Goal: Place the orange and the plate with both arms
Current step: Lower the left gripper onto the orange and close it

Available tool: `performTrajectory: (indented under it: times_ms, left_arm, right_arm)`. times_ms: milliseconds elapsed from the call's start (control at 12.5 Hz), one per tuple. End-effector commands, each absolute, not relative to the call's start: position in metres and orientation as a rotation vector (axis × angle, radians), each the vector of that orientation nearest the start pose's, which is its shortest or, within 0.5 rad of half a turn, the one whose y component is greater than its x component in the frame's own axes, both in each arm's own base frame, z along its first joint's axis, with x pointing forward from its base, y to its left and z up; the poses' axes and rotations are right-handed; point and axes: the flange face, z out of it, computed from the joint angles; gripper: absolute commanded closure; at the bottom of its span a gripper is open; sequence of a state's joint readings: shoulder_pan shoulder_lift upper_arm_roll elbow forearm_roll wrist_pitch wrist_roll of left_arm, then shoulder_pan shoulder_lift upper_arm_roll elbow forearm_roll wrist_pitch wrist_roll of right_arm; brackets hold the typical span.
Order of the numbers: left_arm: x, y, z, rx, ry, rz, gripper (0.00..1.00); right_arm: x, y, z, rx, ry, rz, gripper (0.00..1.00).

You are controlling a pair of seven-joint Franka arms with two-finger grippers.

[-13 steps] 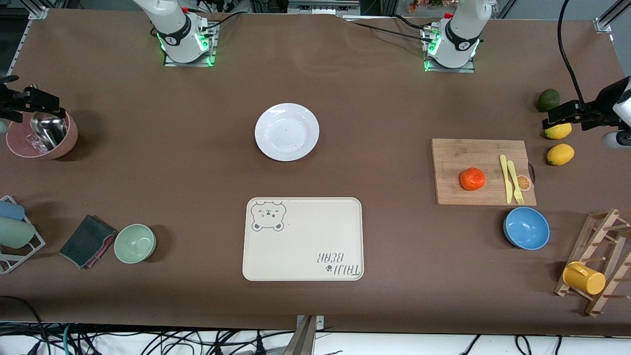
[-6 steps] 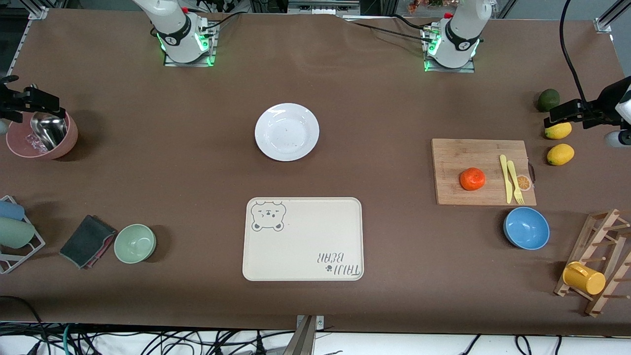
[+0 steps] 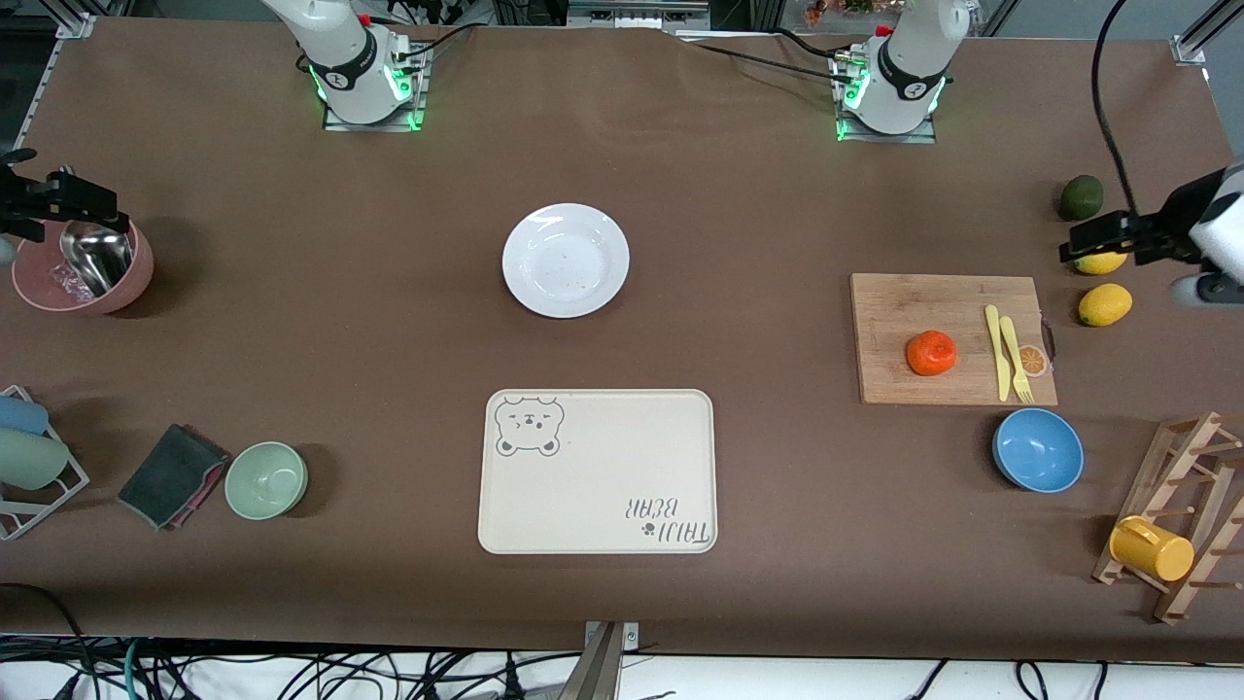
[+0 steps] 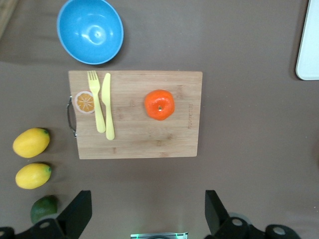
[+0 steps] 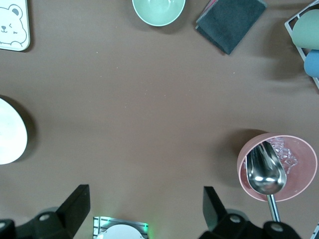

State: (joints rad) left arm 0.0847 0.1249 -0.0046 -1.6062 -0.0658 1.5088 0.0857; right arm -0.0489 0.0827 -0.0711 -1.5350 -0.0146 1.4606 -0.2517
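**Left gripper shifts over lemons; orange and plate untouched**

Since the earlier frame the left gripper (image 3: 1093,243) has slid slightly toward the cutting board (image 3: 894,301), now up in the air over the upper lemon (image 3: 1103,262); its fingers (image 4: 75,214) are spread wide, holding nothing. The right gripper (image 3: 58,199) has barely moved, over the pink bowl (image 3: 136,277) with the metal scoop (image 3: 92,258); fingers (image 5: 75,206) also spread, nothing held.

The orange (image 3: 932,353) hasn't moved: sits on the cutting board, beside the yellow knife (image 3: 995,350) and fork (image 3: 1016,360). It's round, slightly flattened, bright red-orange, stem dimple up in the left wrist view; no clear long axis.

The plate (image 3: 566,260) is unchanged, flat on the table, well apart from the cutting board toward the right arm's end, farther from the front camera than the bear tray (image 3: 598,472). Plain white, wide rim, few tiny specks.
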Motion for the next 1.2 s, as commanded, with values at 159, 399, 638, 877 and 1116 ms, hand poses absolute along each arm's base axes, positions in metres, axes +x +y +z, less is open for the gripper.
performTrajectory:
  times_ms: [159,399,638,877,1116]
  left_arm:
    - [0.598,-0.005,0.426,-3.133,0.142,0.348,0.0]
    - [0.581,-0.006,0.364,-3.128,0.161,0.21,0.0]
    - [0.566,-0.002,0.317,-3.132,0.152,0.164,0.0]
    - [0.565,-0.002,0.271,-3.135,0.151,0.214,0.0]
    - [0.566,-0.001,0.237,-3.138,0.149,0.228,0.0]
  right_arm:
    - [0.562,-0.068,0.592,-3.111,-0.2,0.251,0.0]
    - [0.562,-0.068,0.592,-3.112,-0.2,0.252,0.0]
    - [0.562,-0.069,0.591,-3.112,-0.197,0.254,0.0]
    - [0.56,-0.069,0.591,-3.108,-0.194,0.275,0.0]
    - [0.56,-0.068,0.591,-3.108,-0.197,0.275,0.0]
